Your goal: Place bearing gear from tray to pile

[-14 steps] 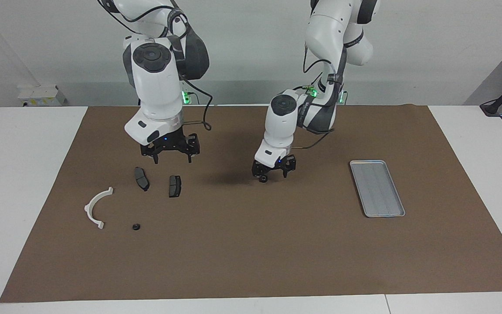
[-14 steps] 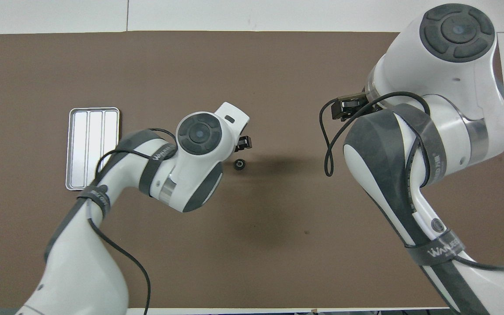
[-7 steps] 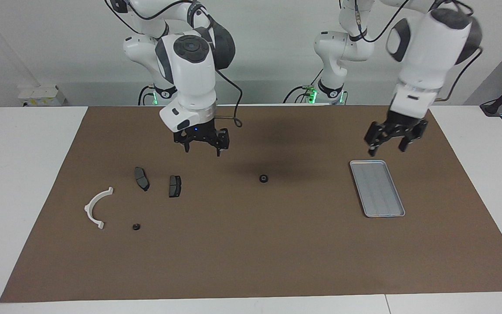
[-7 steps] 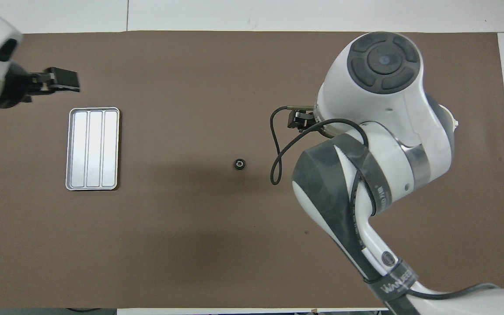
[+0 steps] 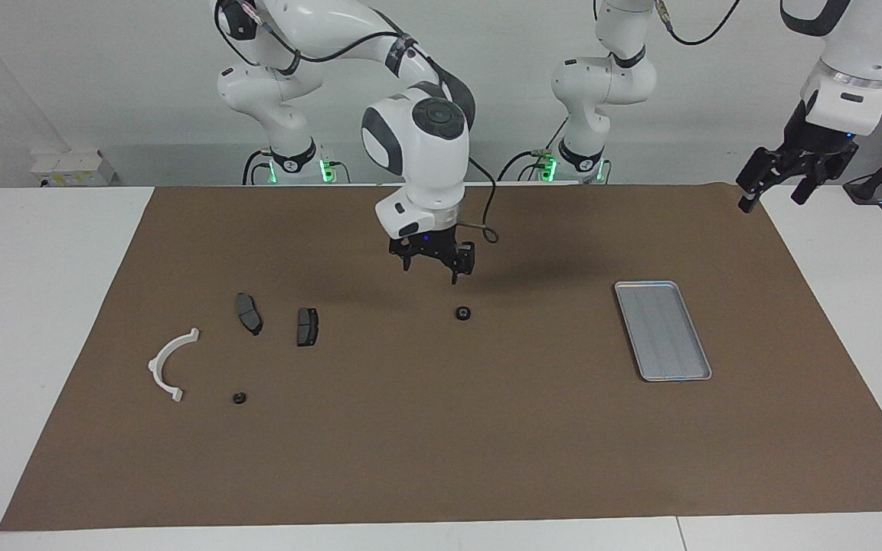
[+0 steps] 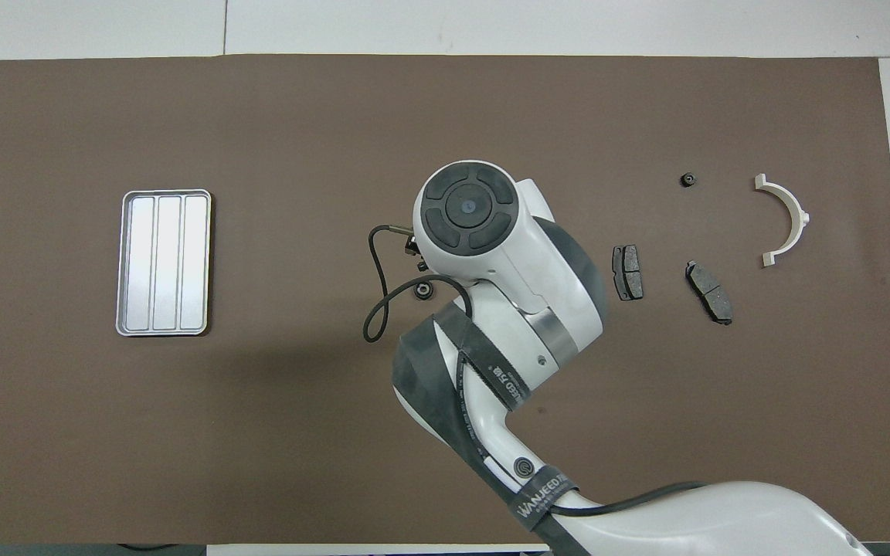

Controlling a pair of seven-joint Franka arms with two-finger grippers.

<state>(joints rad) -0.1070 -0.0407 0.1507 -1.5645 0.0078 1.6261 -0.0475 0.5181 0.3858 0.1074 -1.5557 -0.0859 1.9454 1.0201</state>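
The left gripper (image 5: 792, 177), jaws spread and empty, is up off the bearing gear (image 5: 463, 313) and hangs over the mat's edge near the tray (image 5: 662, 329). The right gripper (image 5: 432, 262), also spread, now hovers beside the gear.

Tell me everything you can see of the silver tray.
The tray is a flat rectangular silver metal pan with rounded corners, a low raised rim and lengthwise ridges that split its floor into three strips. It lies flat on the brown mat toward the left arm's end of the table, with nothing in it and nothing touching it.
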